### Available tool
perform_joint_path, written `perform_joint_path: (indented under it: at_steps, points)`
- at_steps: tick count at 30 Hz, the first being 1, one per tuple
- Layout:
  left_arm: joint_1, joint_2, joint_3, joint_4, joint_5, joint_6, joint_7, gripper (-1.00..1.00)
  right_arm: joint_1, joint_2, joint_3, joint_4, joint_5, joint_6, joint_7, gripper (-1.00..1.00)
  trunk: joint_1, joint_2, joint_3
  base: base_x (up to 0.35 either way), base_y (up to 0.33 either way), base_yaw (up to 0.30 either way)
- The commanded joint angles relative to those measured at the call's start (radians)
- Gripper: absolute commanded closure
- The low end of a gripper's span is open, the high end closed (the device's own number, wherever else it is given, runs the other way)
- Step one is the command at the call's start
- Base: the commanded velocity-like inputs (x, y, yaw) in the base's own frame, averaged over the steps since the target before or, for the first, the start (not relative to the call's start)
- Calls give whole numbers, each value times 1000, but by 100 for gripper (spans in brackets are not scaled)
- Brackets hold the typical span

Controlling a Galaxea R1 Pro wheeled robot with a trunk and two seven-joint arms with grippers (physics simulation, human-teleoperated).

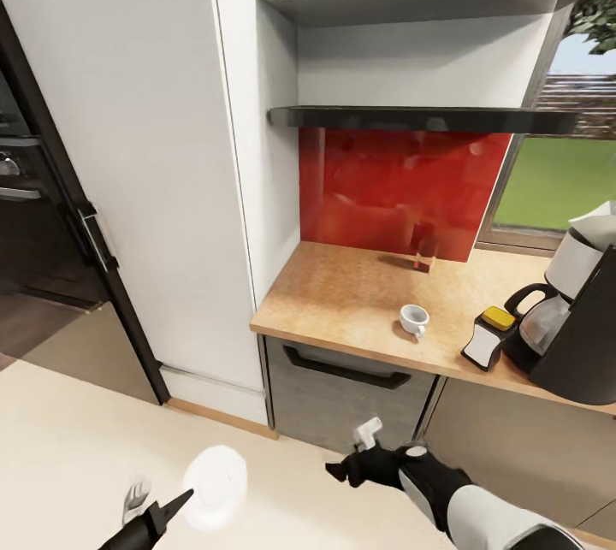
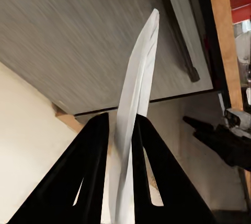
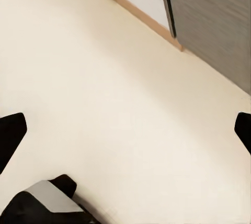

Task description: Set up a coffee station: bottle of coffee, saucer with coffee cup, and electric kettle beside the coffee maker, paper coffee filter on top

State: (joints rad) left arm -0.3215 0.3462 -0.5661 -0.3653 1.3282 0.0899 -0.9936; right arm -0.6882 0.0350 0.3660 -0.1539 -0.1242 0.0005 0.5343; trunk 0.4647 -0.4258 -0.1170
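Note:
My left gripper is low over the floor, shut on the rim of a white saucer. In the left wrist view its black fingers pinch the saucer, seen edge-on. My right gripper hangs open and empty in front of the drawer; its fingertips stand far apart over the floor. On the wooden countertop sit a white coffee cup, a small clear glass item by the red backsplash, and the black coffee maker with something white on top.
A small white-and-black item with a yellow top stands next to the coffee maker. A grey drawer is under the counter, a tall white cabinet at left, a dark oven beyond it, and a shelf above the backsplash.

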Motion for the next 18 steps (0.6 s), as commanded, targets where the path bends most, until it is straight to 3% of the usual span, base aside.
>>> perform_joint_path:
  at_steps: [1,3,5,6,8,10,13,18]
  points:
    - [5,-8,-3,0,9,7,-2,100,0,0,4,45,-12,-26,-2,-100,1,-2,-2,0,0,0]
    - [20,-30,-5,0,5,-17,-2,100,13,-4,2,100,-11,-65,-52,-100,1,-2,-2,0,0,0]
    - [34,-54,-6,0,-12,-88,-1,100,37,-6,2,118,-10,-77,-164,-100,1,-2,-2,0,0,0]
    - [40,-63,-6,0,-27,-125,-1,100,58,-6,2,123,-9,-80,-250,-100,1,-2,-2,0,0,0]
    - [57,-69,-6,1,-39,-157,0,100,91,-7,2,126,-8,-81,-383,-100,1,-2,-2,0,0,0]
    - [78,-70,-4,1,-41,-169,0,100,122,-9,3,127,-6,-81,-463,-100,1,-2,-2,0,0,0]
    - [85,-69,-3,5,-42,-173,1,100,162,-10,4,128,-3,-82,-489,-100,1,-2,-2,0,0,0]
    - [87,-61,0,37,-38,-174,2,100,177,-11,4,126,-7,-82,-498,-100,1,-2,-2,0,0,0]
